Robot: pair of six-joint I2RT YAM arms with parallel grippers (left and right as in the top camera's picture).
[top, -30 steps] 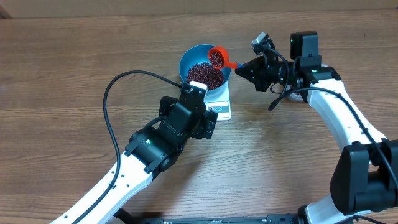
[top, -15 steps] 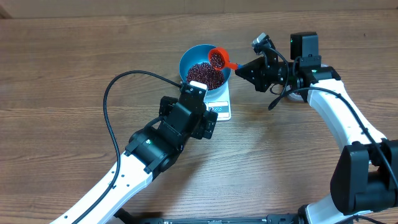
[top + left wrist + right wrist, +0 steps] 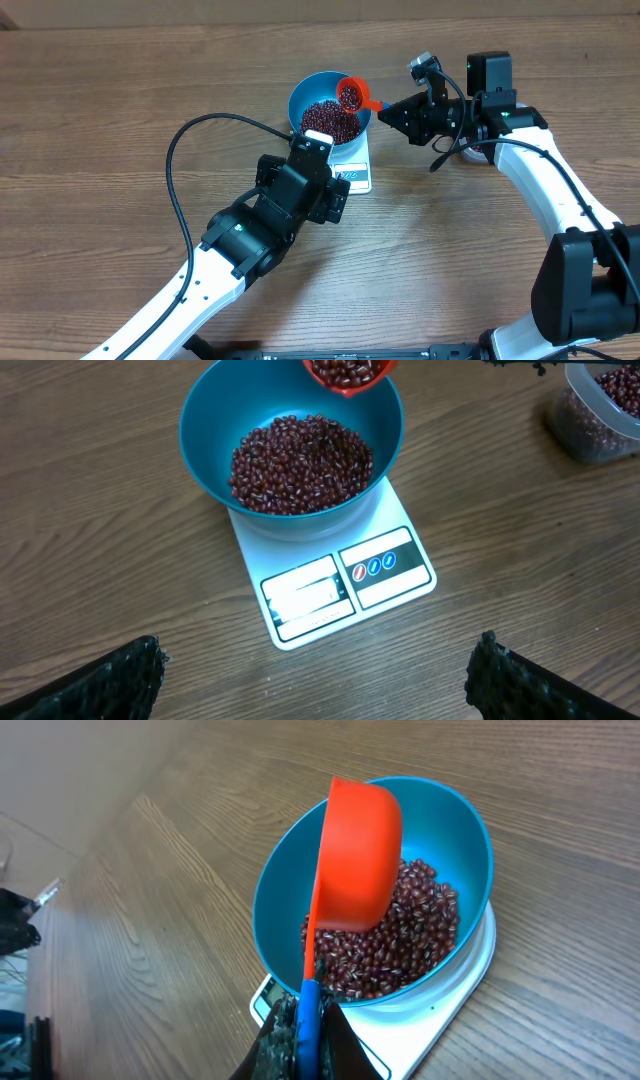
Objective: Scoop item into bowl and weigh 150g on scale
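- Round bright blue bowl [image 3: 205,430]: sits on the small flat white rectangular digital scale [image 3: 345,585], near the middle of the brown wooden worktop [image 3: 120,100]; it overhangs the scale's far part.
- Small dark red-brown beans [image 3: 300,460]: a loose heap covering the bowl's bottom.
- Scale front panel: faces the left arm; the display is probably lit, though no figure can be read.
- Orange-red plastic measuring scoop [image 3: 360,855]: tilted above the bowl's rim on the right arm's side, with beans in its cup.
- Right tool [image 3: 308,1025]: fingers pressed together on the scoop's blue handle end.
- Left tool [image 3: 318,660]: fingers spread wide apart, holding nothing, just in front of the scale.
- Clear plastic tub [image 3: 595,415]: on the worktop to the right of the scale, holding more beans.
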